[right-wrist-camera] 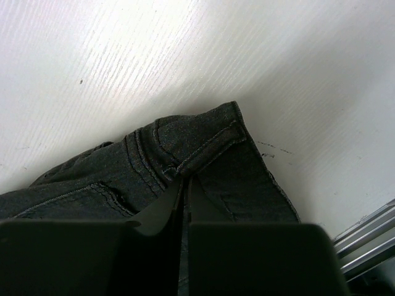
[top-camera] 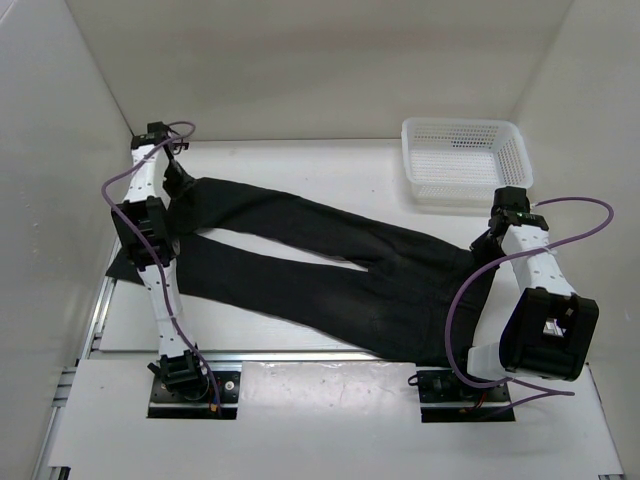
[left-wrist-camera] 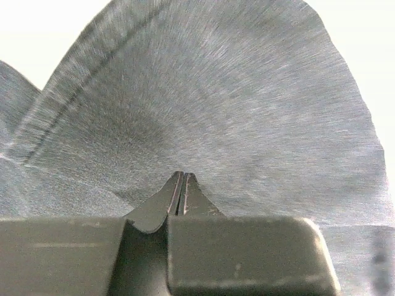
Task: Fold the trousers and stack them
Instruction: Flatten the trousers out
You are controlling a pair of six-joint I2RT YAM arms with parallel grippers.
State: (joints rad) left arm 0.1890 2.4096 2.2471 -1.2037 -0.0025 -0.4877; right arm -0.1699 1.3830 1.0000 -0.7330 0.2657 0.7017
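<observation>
- The left gripper [left-wrist-camera: 183, 176] is closed, its fingertips pressed together on a pinch of dark cloth. The fabric fans outward from the tips in the left wrist view.
- The right gripper [right-wrist-camera: 184, 180] is likewise closed on cloth. It is clamped at a corner of the waistband, where stitched seams and a belt loop can be made out.
- The trousers [top-camera: 330, 270] are spread flat on the table [top-camera: 300, 165]. Their long axis runs left to right, tilted a little, so the leg ends lie far-left and the waist lies near-right.
- The hem end of the far leg is held by the left gripper at the far-left of the table. The far corner of the waist is held by the right gripper at the right.
- Both held points thus lie on the garment's far edge, one at each end of the long axis. The near leg lies on the near side of that held edge.
- The near leg's end is partly hidden under the left arm, so its exact lie cannot be told.
- A narrow gap of bare table is seen between the two legs, closing towards the crotch.
- The coming move is judged to be a fold across the long axis, with the far edge carried towards the near side and laid over the near leg. Both ends would have to be moved together for the cloth to be kept taut and square.
- The white mesh basket [top-camera: 465, 160] stands at the far right, just beyond the right gripper and apart from the cloth.
</observation>
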